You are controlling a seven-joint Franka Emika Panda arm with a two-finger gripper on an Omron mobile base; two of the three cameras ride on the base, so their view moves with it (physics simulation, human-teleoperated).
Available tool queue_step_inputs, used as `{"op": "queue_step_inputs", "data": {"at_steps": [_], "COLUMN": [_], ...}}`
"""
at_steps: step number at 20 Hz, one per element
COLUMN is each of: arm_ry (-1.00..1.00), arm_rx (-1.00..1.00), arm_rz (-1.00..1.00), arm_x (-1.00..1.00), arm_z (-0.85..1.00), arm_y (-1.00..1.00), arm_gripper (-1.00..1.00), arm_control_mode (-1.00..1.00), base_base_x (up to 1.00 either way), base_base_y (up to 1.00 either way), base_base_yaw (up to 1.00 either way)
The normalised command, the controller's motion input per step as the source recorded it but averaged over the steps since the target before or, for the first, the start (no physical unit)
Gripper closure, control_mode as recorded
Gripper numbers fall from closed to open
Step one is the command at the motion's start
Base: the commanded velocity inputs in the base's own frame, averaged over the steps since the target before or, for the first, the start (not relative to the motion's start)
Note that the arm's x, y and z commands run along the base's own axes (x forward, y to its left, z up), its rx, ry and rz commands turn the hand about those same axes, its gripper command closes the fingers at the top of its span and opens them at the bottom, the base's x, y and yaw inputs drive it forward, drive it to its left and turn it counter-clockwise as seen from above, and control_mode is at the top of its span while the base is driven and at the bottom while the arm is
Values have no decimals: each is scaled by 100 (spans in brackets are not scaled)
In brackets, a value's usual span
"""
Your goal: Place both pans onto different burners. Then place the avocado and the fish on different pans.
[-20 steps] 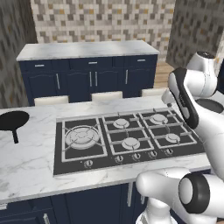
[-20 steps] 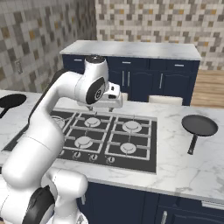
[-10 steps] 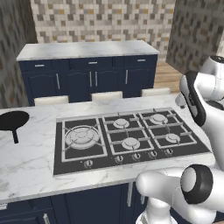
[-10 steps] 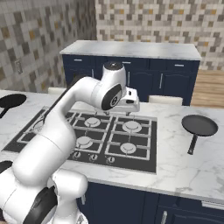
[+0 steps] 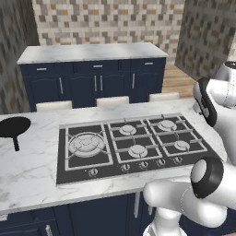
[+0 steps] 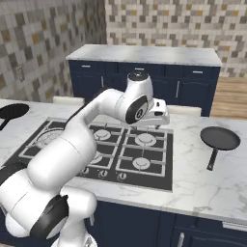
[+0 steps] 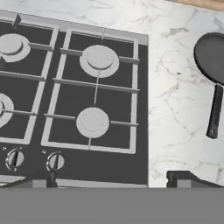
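Observation:
Two black pans lie on the marble island counter. One pan (image 5: 14, 126) (image 6: 13, 111) is left of the cooktop. The other pan (image 6: 220, 138) (image 7: 212, 54) lies right of it, handle toward the front edge. The black cooktop (image 5: 129, 159) carries a large burner (image 5: 86, 143) at its left and smaller burners (image 7: 99, 59) (image 7: 92, 121) to the right. My gripper (image 6: 157, 118) (image 7: 110, 178) hangs open and empty above the cooktop's right part, left of the right pan. The avocado and the fish are out of view.
Control knobs (image 7: 54, 162) line the cooktop's front. Bare marble (image 7: 175, 109) separates the cooktop from the right pan. Behind the island stand white stool tops (image 5: 113, 100) and a back counter (image 5: 92, 53) on dark blue cabinets.
My arm has swung to the right across the cooktop, bringing the hand nearer the right pan. The gripper stayed open. Both pans have not moved.

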Motion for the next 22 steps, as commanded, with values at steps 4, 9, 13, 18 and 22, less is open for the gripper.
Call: {"op": "queue_step_inputs", "data": {"at_steps": [4, 9, 13, 18, 22], "arm_ry": [0, 0, 0, 0, 0], "arm_rx": [-15, -4, 0, 0, 0], "arm_rz": [-17, -10, -5, -11, -14], "arm_x": [6, 21, 28, 21, 14], "arm_z": [-35, -18, -3, -7, -18], "arm_y": [-35, -40, -42, -45, -45], "arm_gripper": [-100, -100, -100, -100, -100], "arm_control_mode": [-100, -100, -100, -100, -100], "base_base_x": [0, 0, 0, 0, 0], "base_base_y": [0, 0, 0, 0, 0], "base_base_yaw": [0, 0, 0, 0, 0]}}
